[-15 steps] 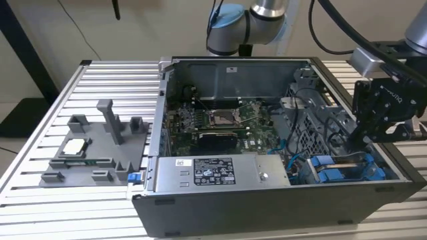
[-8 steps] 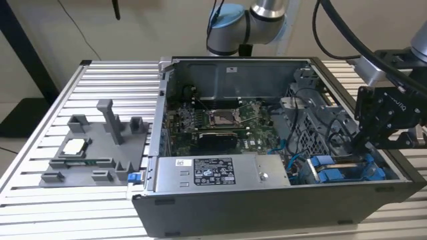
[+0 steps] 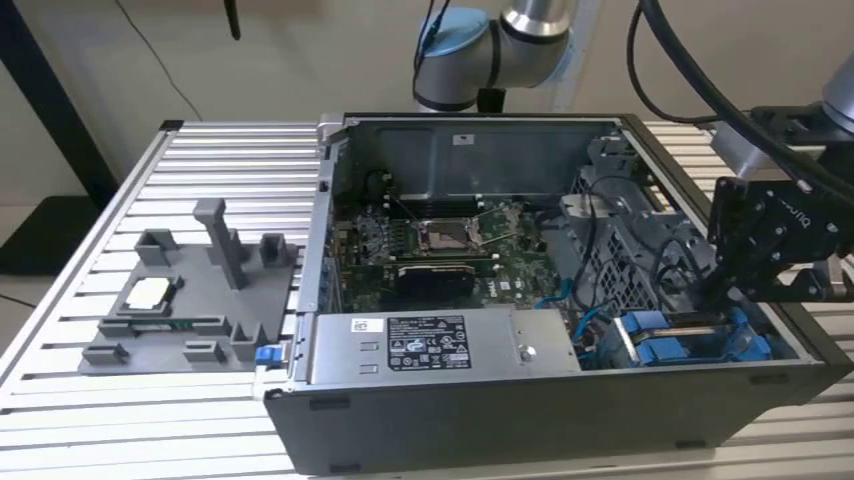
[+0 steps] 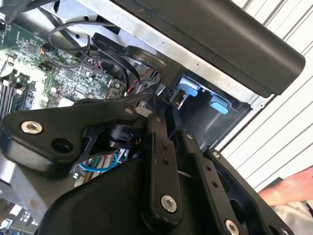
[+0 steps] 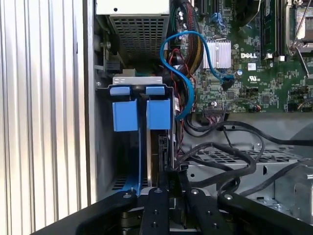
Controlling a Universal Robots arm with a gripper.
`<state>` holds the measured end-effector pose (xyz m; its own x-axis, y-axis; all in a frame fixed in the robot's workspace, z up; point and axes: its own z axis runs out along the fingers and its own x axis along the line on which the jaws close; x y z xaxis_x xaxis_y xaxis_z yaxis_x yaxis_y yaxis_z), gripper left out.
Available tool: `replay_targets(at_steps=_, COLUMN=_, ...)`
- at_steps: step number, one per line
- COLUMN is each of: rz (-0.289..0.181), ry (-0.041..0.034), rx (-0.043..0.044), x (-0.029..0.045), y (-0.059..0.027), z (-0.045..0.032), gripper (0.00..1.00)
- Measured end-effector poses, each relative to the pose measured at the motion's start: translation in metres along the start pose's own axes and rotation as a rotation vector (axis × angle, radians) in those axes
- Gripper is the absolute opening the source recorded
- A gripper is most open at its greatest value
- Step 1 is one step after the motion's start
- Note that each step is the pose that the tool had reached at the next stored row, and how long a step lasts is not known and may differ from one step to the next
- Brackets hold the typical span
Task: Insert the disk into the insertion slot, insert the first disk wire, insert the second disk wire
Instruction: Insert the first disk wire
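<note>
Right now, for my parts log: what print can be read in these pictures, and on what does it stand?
On the power-supply box: white label, print too small to read.
On the motherboard: white brand mark and small symbols, not quoted here.
On the gripper: white brand lettering along its housing, likewise not quoted.

- In the first wrist view you see just a thin edge of the disk point(image 5: 162, 152); the insertion slot point(image 5: 103, 147) hides the rest.
- The reddish shape point(image 4: 288, 192) is cut by the second wrist view's edge; you can't identify it.
</note>
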<state>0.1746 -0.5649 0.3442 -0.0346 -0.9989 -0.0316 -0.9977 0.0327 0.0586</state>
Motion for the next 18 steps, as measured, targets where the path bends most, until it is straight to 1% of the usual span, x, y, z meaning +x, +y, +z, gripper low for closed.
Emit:
replay_targets(at_steps=2, rz=0.0, ry=-0.0002, rx=-0.0042, x=0.0003, y=-0.0007, z=0.0026, gripper=0.19)
replay_targets(at_steps=4, rz=0.0, ry=-0.0014, rx=-0.0047, x=0.0006, y=-0.0012, z=0.0047, gripper=0.19)
replay_targets(at_steps=5, rz=0.0, ry=-0.004, rx=-0.0048, x=0.0008, y=-0.0016, z=0.0054, gripper=0.19)
replay_targets(at_steps=6, rz=0.0, ry=-0.009, rx=-0.0051, x=0.0009, y=-0.002, z=0.006, gripper=0.19)
replay_targets(at_steps=7, rz=-0.001, ry=-0.0124, rx=-0.0052, x=0.001, y=-0.0022, z=0.0063, gripper=0.19)
replay_targets(at_steps=10, rz=-0.001, ry=-0.0182, rx=-0.0054, x=0.0012, y=-0.0024, z=0.0055, gripper=0.19)
replay_targets(at_steps=12, rz=-0.001, ry=-0.0232, rx=-0.0057, x=0.0012, y=-0.0023, z=0.002, gripper=0.19)
replay_targets(at_steps=14, rz=-0.002, ry=-0.0291, rx=-0.006, x=0.001, y=-0.002, z=-0.0035, gripper=0.19)
replay_targets(at_steps=15, rz=-0.002, ry=-0.0301, rx=-0.0061, x=0.001, y=-0.0018, z=-0.0063, gripper=0.19)
replay_targets(at_steps=16, rz=-0.002, ry=-0.0302, rx=-0.0057, x=0.001, y=-0.0018, z=-0.0076, gripper=0.19)
replay_targets(at_steps=17, rz=-0.002, ry=-0.03, rx=-0.0041, x=0.0011, y=-0.0016, z=-0.0076, gripper=0.19)
replay_targets(at_steps=18, rz=-0.003, ry=-0.0301, rx=-0.0007, x=0.0012, y=-0.0015, z=-0.0075, gripper=0.19)
